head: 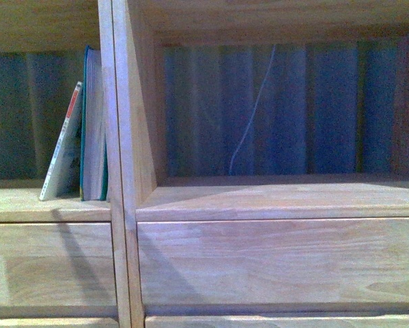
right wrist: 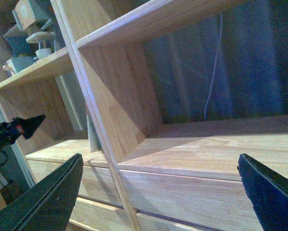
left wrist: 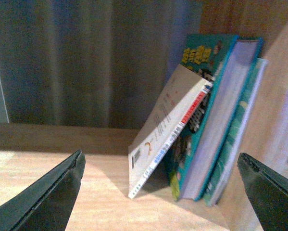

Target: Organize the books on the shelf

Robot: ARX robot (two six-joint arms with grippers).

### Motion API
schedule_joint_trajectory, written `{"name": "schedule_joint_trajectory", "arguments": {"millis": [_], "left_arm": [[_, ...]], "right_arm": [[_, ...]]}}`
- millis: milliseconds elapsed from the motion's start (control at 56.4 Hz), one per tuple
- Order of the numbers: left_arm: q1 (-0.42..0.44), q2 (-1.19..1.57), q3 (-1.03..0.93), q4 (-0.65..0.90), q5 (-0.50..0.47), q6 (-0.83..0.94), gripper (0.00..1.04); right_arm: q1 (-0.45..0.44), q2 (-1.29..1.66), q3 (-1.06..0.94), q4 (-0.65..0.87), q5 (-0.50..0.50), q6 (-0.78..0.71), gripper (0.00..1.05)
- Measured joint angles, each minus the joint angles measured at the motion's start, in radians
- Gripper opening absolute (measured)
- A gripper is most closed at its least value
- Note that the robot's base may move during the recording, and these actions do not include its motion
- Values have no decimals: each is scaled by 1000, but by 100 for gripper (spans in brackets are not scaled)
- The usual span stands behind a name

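Note:
The light wood shelf [head: 279, 198] fills the front view. In its left compartment a thin white paperback [head: 62, 147] with a red-marked spine leans against an upright teal-green book [head: 93, 130] that stands by the divider [head: 122, 137]. In the left wrist view the white paperback [left wrist: 170, 125] leans on the teal book [left wrist: 220, 115]. My left gripper [left wrist: 163, 192] is open, just in front of both books, touching neither. My right gripper [right wrist: 160, 192] is open and empty, facing the right compartment's board [right wrist: 216, 149].
A drawer front [head: 279, 260] lies under the right compartment, another [head: 47, 266] under the left. A thin pale cord [head: 252, 116] hangs behind the right compartment. Small items [right wrist: 31, 43] stand on a higher board. A black device with a green light [right wrist: 14, 130] shows beside the shelf.

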State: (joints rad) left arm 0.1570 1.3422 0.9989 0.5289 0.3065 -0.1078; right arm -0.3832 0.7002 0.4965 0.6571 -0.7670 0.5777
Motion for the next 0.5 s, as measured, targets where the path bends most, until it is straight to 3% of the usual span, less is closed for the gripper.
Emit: {"name": "schedule_joint_trajectory", "arguments": {"millis": [53,106,195,301,355,496], "left_arm": [[-13,-142,-97,-153,-119,36,86],[-23,-277,-213,-236,-167,60,77],[-40,-455,-393,-239,-192,80,63],[-59,-558,-520,-198,-209,89,45],[-66,-579,-569,-183,-219,92,36],[-135,-644,-687,-154,-296,95,9]], "right_arm": [[0,0,0,0,0,0,98],[1,0,0,0,0,0,98],[2,0,0,-1,4,-1,98],[95,-75,56,-392,358,-233,82],[128,-117,30,-520,470,-350,73],[190,-186,-97,-547,586,-512,49]]}}
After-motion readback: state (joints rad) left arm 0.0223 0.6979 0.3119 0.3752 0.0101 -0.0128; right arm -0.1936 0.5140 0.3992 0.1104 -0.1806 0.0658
